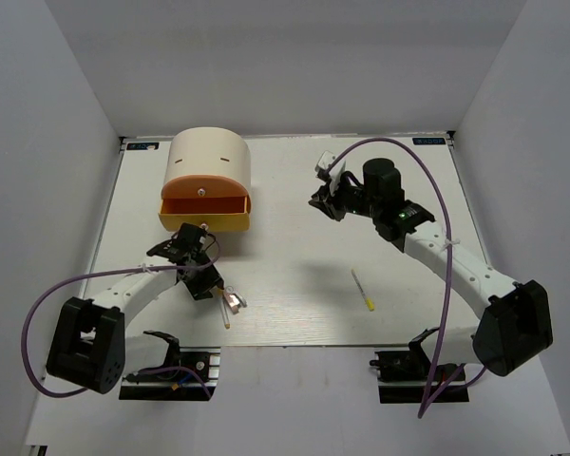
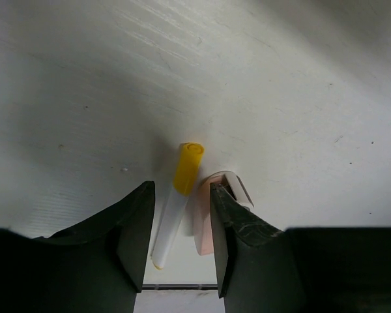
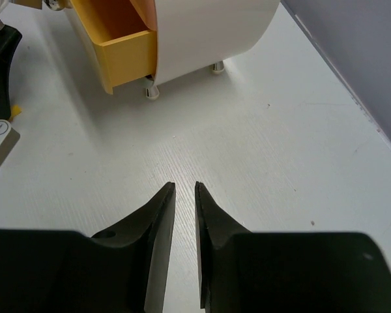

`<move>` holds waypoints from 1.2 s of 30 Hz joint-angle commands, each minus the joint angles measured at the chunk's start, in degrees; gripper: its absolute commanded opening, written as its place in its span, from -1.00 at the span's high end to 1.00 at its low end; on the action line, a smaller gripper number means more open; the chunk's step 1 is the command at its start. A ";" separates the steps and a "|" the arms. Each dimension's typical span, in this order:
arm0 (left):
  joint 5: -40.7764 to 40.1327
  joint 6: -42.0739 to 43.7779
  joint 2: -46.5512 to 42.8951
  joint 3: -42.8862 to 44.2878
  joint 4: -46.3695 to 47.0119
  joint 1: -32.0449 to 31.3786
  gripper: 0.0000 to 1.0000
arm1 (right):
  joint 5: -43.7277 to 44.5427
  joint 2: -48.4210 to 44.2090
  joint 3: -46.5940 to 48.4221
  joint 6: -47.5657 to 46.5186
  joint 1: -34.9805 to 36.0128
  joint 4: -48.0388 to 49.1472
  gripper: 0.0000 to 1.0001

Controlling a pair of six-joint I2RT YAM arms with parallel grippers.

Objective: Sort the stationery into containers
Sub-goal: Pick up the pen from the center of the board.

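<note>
My left gripper is open and low over the table, in front of the cabinet. In the left wrist view its fingers straddle a white stick with a yellow cap. A small pinkish clip-like piece lies right beside the stick, against the right finger. The cream cylindrical cabinet stands at the back left with its orange drawer pulled open. A second thin yellow and white stick lies right of centre. My right gripper is raised and empty, its jaws a narrow gap apart. The two sticks look like markers.
In the right wrist view the cabinet stands on small metal feet with the open drawer at its left. White walls enclose the table on three sides. Purple cables loop off both arms.
</note>
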 commanded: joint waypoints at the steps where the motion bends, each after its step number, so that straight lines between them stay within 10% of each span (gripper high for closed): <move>1: -1.80 -2.31 0.44 -1.62 3.27 -1.18 0.01 | -1.13 -2.44 -0.59 1.20 -0.96 2.38 0.51; 24: -7.61 -7.15 -5.87 -6.46 -3.92 -7.60 0.64 | -3.67 -2.18 -0.24 2.78 -3.69 2.38 0.48; 36: -5.32 -4.17 -16.60 5.83 -6.14 -8.65 1.00 | -3.76 -2.97 -0.77 2.52 -4.30 2.38 0.48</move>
